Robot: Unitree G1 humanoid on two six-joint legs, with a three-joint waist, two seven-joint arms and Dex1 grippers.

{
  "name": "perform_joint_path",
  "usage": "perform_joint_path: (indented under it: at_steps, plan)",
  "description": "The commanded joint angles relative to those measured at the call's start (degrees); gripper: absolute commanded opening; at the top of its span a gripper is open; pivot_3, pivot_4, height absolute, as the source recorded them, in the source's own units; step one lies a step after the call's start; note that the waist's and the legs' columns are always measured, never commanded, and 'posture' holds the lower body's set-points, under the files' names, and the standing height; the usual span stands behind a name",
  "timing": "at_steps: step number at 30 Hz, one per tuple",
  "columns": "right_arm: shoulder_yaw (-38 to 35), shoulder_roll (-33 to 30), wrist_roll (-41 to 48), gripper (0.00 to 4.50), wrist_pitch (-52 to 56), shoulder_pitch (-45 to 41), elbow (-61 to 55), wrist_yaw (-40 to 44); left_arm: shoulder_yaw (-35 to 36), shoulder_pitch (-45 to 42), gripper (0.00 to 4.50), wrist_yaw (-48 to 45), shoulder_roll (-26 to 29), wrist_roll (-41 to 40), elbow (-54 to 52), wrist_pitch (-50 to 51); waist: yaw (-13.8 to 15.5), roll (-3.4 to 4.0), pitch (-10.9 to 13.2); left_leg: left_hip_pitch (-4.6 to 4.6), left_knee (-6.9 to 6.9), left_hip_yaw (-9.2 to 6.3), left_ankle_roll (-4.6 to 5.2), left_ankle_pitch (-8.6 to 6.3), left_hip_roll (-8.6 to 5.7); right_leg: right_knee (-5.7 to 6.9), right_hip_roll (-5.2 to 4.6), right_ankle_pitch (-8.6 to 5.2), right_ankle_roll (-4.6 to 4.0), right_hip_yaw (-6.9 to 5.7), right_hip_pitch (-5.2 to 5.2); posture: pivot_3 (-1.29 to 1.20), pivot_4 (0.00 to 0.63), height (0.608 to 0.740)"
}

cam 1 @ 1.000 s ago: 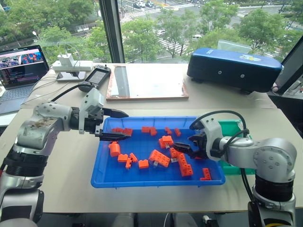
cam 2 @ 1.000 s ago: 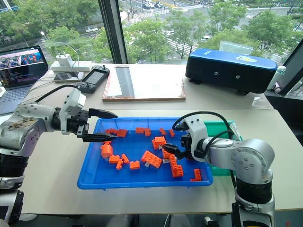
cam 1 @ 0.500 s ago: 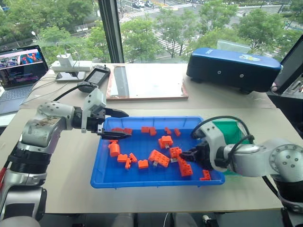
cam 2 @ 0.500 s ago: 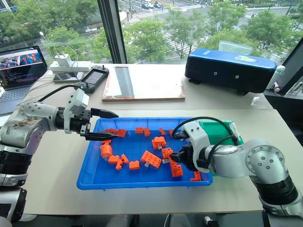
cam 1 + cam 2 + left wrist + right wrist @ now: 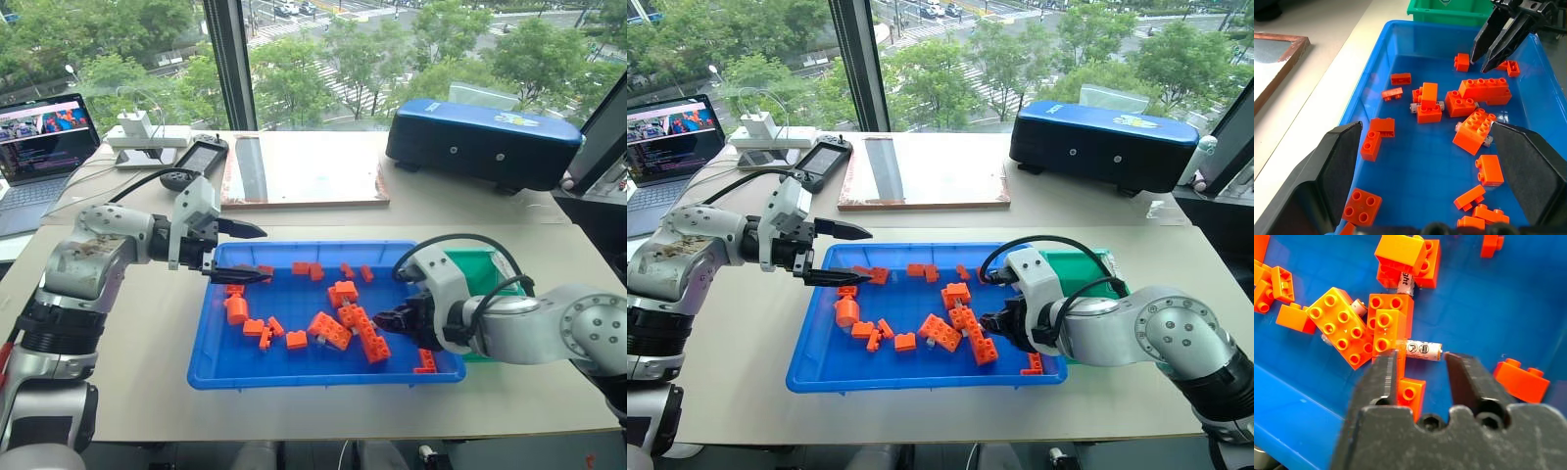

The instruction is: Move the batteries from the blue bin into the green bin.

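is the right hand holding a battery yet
No. The right hand is open and empty, its fingers poised around a battery lying flat.

Head cameras overlook the blue bin (image 5: 211,367); wrist cameras seemingly hover close inside.

Blue bin (image 5: 211,367): glossy smooth plastic, sheen on floor. Orange toy bricks (image 5: 1341,327): studded hard plastic, slight shine. Battery (image 5: 1422,350): silvery, printed label wrap. Green bin (image 5: 482,262): smooth plastic. Right gripper (image 5: 1420,369) fingers (image 5: 1385,374): black, matt, faintly grainy. Left gripper (image 5: 1422,161) pads (image 5: 1342,164): black, matt. Table (image 5: 127,382): matt beige. Dark-blue case (image 5: 485,137) at 1 o'clock: semi-gloss shell.
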Motion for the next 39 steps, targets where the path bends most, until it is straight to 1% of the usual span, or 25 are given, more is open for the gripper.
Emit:
perform_joint_path:
  at_steps: [1,5,9,12,16,18,20,21,22,27,30,35,39]
  plan:
    - [-0.2,-0.4,1.1,3.25,-2.9,-2.7,-1.3,0.4,0.6,-0.5,4.5,0.1,0.4,0.3,-0.3,-0.5,0.0,0.0,0.0,0.0,0.0,0.0,0.0,0.0,0.0,0.0,0.0,0.0,0.0,0.0,0.0,0.0,0.15,0.732]
    - [1.9,1.4,1.1,3.25,-4.3,-3.1,-1.5,0.2,0.5,-0.8,4.5,-0.1,0.3,0.7,0.2,-0.7,0.0,0.0,0.0,0.0,0.0,0.0,0.01,0.0,0.01,0.0,0.0,0.0,0.0,0.0,0.0,0.0,0.15,0.732]
    - [5.8,4.6,1.1,3.25,-4.7,-3.1,-1.0,-1.6,0.3,-1.2,4.5,-0.4,0.5,1.6,1.0,-1.2,0.0,0.0,0.0,-0.01,0.0,0.0,0.01,-0.01,0.01,-0.01,0.0,0.0,0.0,0.0,0.0,0.0,0.15,0.732]
    - [8.2,5.4,1.1,3.25,-4.1,-2.7,0.0,-3.6,0.6,-1.5,4.5,-0.7,1.1,1.8,0.9,-1.1,0.0,0.0,0.0,-0.01,0.0,-0.01,0.01,0.0,0.01,0.0,-0.01,0.0,0.0,0.0,0.0,0.0,0.15,0.732]
    - [9.2,6.4,1.1,3.25,-4.6,-2.5,0.7,-4.9,1.5,-1.6,4.5,-1.6,1.3,0.2,0.6,0.8,0.1,0.0,0.0,-0.01,0.0,0.0,0.01,0.0,0.01,-0.01,-0.02,0.0,0.0,0.0,0.0,0.0,0.15,0.732]
    - [9.3,6.6,1.1,3.25,-4.7,-2.2,0.6,-5.2,1.3,-1.3,4.5,-1.5,1.5,0.8,0.3,0.2,0.0,0.0,0.0,-0.01,0.0,0.0,0.01,0.0,0.01,0.0,-0.02,0.0,0.0,0.0,-0.01,0.0,0.15,0.732]
    - [9.2,6.6,1.1,2.75,-4.6,-2.1,0.7,-5.5,1.2,-0.9,4.5,-1.4,1.5,0.9,-0.1,0.1,0.0,0.0,0.0,-0.01,0.0,0.0,0.01,0.0,0.01,0.0,-0.02,0.0,0.0,0.0,-0.01,0.0,0.15,0.732]
    - [9.2,6.5,1.0,2.68,-4.4,-2.3,0.8,-5.6,1.3,-0.6,4.5,-1.6,1.4,0.2,-0.4,0.8,0.0,0.0,0.0,-0.01,0.0,0.0,0.01,0.0,0.0,0.0,-0.02,0.0,0.0,0.0,-0.01,0.0,0.15,0.732]
    - [9.1,6.4,0.8,2.19,-4.2,-2.4,0.9,-5.5,1.5,-0.5,4.5,-1.8,1.4,-0.4,-0.6,1.5,0.0,0.0,0.0,-0.01,0.0,0.0,0.01,0.0,0.0,0.0,-0.02,0.0,0.0,0.0,-0.01,0.0,0.15,0.732]
    - [9.0,6.3,0.1,0.5,-3.4,-3.7,1.1,-5.0,1.5,-0.3,4.5,-2.1,1.5,-0.2,-0.7,1.5,0.0,0.0,0.0,-0.01,0.0,0.0,0.01,0.0,0.0,-0.01,-0.02,0.0,0.0,-0.01,-0.01,0.0,0.15,0.732]
    - [7.4,5.7,0.1,0.44,-3.3,-5.4,1.3,-3.4,1.7,-0.6,4.5,-1.1,0.8,0.0,-0.2,1.3,0.0,0.0,0.0,-0.01,0.0,0.0,0.01,0.0,0.0,-0.01,-0.01,0.0,0.0,-0.01,-0.01,0.0,0.15,0.732]
    - [3.5,0.4,1.1,0.44,-1.2,-9.2,2.8,1.5,1.4,-0.5,4.5,-0.8,0.4,0.1,-0.1,1.0,0.2,0.0,0.0,-0.01,0.0,0.0,0.01,-0.01,0.0,-0.02,-0.02,0.0,0.0,0.0,-0.01,0.0,0.15,0.732]
    - [1.6,-3.0,-4.7,0.44,1.6,-11.3,6.5,5.6,1.2,-0.2,4.5,-0.4,0.0,0.5,-0.2,0.5,0.2,0.0,0.0,-0.01,0.0,0.0,0.02,-0.01,0.01,-0.06,-0.02,0.0,0.0,-0.02,0.01,0.0,0.15,0.732]
